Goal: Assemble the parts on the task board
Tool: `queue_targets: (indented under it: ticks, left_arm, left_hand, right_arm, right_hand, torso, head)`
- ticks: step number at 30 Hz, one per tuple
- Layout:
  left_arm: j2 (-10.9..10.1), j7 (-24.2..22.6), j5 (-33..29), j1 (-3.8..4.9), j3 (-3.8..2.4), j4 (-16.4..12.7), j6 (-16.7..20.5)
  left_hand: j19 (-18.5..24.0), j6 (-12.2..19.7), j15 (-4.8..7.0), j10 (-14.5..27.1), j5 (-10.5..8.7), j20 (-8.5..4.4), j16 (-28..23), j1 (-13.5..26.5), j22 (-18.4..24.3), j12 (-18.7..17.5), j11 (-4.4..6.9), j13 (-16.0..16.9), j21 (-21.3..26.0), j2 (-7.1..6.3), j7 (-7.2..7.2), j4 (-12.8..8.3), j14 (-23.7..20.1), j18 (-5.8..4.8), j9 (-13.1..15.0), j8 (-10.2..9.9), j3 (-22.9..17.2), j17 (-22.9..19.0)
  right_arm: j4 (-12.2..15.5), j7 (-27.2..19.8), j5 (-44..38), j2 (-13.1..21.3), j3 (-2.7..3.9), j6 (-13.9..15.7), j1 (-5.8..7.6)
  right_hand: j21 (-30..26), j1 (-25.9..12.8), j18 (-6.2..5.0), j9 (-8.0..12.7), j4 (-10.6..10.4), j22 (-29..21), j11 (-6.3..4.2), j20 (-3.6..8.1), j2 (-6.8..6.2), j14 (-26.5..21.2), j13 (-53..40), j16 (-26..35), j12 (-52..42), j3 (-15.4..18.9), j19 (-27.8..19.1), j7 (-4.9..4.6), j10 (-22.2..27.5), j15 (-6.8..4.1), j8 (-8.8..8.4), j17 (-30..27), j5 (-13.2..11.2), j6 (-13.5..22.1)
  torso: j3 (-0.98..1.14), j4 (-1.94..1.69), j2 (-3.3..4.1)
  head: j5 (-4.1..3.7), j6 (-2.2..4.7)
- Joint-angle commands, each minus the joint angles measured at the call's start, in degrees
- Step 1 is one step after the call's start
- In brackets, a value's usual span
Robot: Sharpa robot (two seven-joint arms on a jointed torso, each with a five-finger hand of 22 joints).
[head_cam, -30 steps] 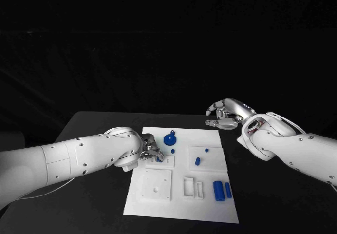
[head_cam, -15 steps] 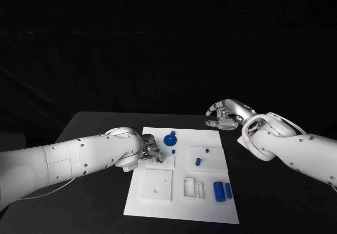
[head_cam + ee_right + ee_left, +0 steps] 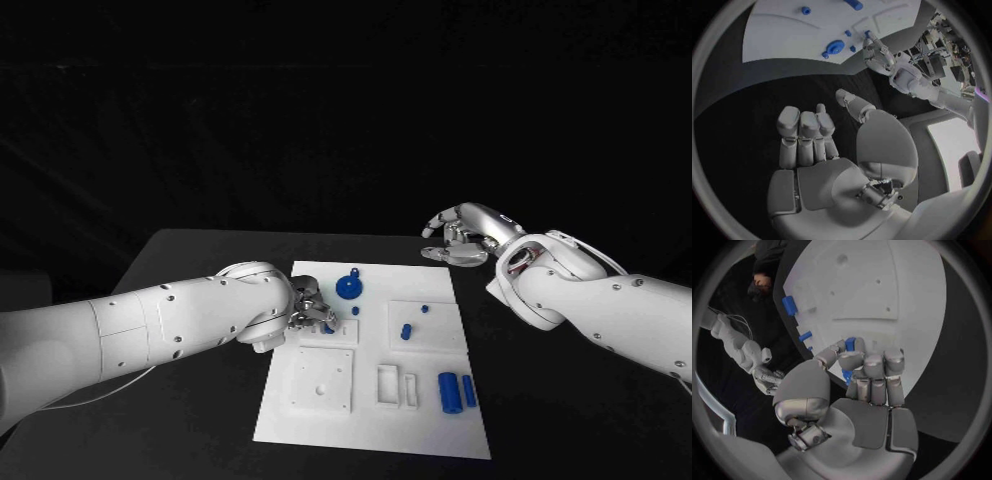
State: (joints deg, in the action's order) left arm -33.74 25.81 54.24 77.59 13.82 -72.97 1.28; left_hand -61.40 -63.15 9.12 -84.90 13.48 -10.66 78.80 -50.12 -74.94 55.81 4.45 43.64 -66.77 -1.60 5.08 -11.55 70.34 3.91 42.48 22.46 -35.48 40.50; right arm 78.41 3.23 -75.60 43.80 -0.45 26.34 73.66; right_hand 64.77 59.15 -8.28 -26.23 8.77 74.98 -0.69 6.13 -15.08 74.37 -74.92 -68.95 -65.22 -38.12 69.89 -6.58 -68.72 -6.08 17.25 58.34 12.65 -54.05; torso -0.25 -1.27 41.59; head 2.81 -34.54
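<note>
At the board's left edge: left robot hand (image 3: 309, 308) sits low over the task board (image 3: 332, 415), its fingers (image 3: 873, 371) curled together around a small blue part (image 3: 849, 344).
Held part: the wrist view shows the small blue part pinched between thumb and fingertips, with more blue showing beneath the curled fingers; whether it touches the board I cannot tell.
Right robot hand: right robot hand (image 3: 464, 232) hovers above the counter (image 3: 188, 260) beyond the board's far right corner, well apart from every part, fingers (image 3: 801, 131) loosely curled toward the palm and holding nothing.
Task board: a white plate lying lengthwise in the middle of the counter, with raised white square blocks on it.
Round part: a blue disc with a knob (image 3: 348, 287) stands on the far half of the board, just beside the left robot hand; a small blue peg (image 3: 355, 271) stands just in front of it.
Middle parts: a short blue pin (image 3: 407, 331) and a smaller blue piece (image 3: 424, 309) sit on the square block to the right of centre.
Near parts: two blue cylinders (image 3: 456, 391) lie side by side at the board's near right, beside white slotted holders (image 3: 395, 385).
Near left block: a white square plate with small holes (image 3: 320, 379), bare of blue pieces.
</note>
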Motion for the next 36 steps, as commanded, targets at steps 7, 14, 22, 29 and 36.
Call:
queue_targets:
  ticks: [7, 14, 22, 29, 36]
  left_arm:
    - [0.35, -1.00, 0.14, -0.07, -0.01, 0.01, -0.91]
    - [0.33, -0.90, 0.22, -0.07, -0.01, 0.25, -0.99]
    - [0.14, -0.91, 0.38, -0.08, -0.01, 0.36, -0.76]
    - [-0.15, -1.06, 0.38, -0.09, -0.03, 0.19, -0.40]
    - [-0.47, -1.27, 0.38, -0.09, -0.04, -0.02, 0.02]
  left_hand:
    - [0.57, -7.90, 4.53, 3.76, -3.53, -5.11, 0.50, 0.62, -0.70, 0.63, 3.32, -0.36, -0.28, -0.88, -6.50, 1.23, 3.83, 2.91, -0.18, -0.27, 0.24, -0.40]
    - [0.69, -7.95, 4.53, 3.84, -4.45, -5.10, 0.66, 0.84, -0.65, 0.82, 3.32, -0.59, -0.33, -1.73, -6.50, 1.81, 3.73, 2.97, -0.36, -0.33, 0.32, -0.65]
    - [0.85, -8.03, 4.56, 4.02, -10.59, -5.08, 1.07, 1.91, -0.49, 1.29, 3.35, -1.19, -0.44, -4.88, -6.52, 3.99, 3.53, 3.14, -0.69, -0.39, 0.99, -1.27]
    - [0.85, -7.94, 4.58, 4.09, -10.71, -5.13, 1.26, 3.52, -0.30, 1.43, 3.37, -1.38, -0.40, -8.60, -6.54, 6.46, 3.34, 3.32, -0.60, -0.29, 1.09, -1.45]
    - [0.80, -7.83, 4.59, 4.11, -10.70, -5.15, 1.41, 3.07, -0.23, 1.54, 3.37, -1.51, -0.51, -9.78, -6.54, 7.56, 3.26, 3.46, -0.48, -0.20, 0.47, -1.59]
  right_arm:
    - [-0.01, -0.31, -0.11, -0.12, 0.03, -0.71, 0.02]
    - [-0.02, -0.31, -0.10, -0.10, 0.03, -0.72, 0.02]
    - [-0.04, -0.34, -0.08, -0.05, 0.03, -0.67, 0.02]
    - [-0.02, -0.35, -0.07, 0.02, 0.03, -0.61, 0.02]
    - [0.03, -0.43, -0.05, 0.03, 0.03, -0.49, 0.01]
  right_hand:
    - [-0.21, 0.27, -6.72, -0.10, 0.00, 0.40, 0.98, 0.25, 0.23, 0.32, -1.55, 0.29, 0.21, 0.31, -0.19, -0.17, 1.46, 0.10, 0.00, 0.09, 0.44, -0.63]
    - [-0.22, 0.26, -6.72, -0.10, 0.00, 0.40, 0.97, 0.25, 0.24, 0.32, -1.51, 0.30, 0.27, 0.34, -0.19, -0.16, 1.52, 0.09, 0.00, 0.10, 0.51, -0.64]
    - [-0.23, 0.21, -6.72, -0.11, -0.03, 0.41, 0.97, 0.25, 0.22, 0.32, -1.52, 0.32, 0.26, 0.40, -0.19, -0.16, 1.51, 0.09, 0.01, 0.10, 0.58, -0.66]
    - [-0.24, 0.17, -6.72, -0.12, -0.05, 0.41, 0.96, 0.25, 0.22, 0.32, -1.48, 0.33, 0.32, 0.44, -0.19, -0.15, 1.57, 0.08, 0.02, 0.11, 0.62, -0.67]
    - [-0.24, 0.15, -6.72, -0.12, -0.06, 0.42, 0.96, 0.25, 0.23, 0.32, -1.50, 0.33, 0.28, 0.47, -0.19, -0.15, 1.53, 0.08, 0.02, 0.11, 0.66, -0.68]
  torso:
    - [0.03, 0.04, -0.02]
    - [0.03, 0.01, -0.04]
    - [-0.01, -0.01, -0.03]
    - [-0.03, 0.03, -0.01]
    - [-0.01, -0.02, -0.02]
  head:
    - [-0.09, 0.00]
    - [-0.15, 0.01]
    - [-0.21, 0.10]
    - [-0.25, 0.16]
    - [-0.27, 0.22]
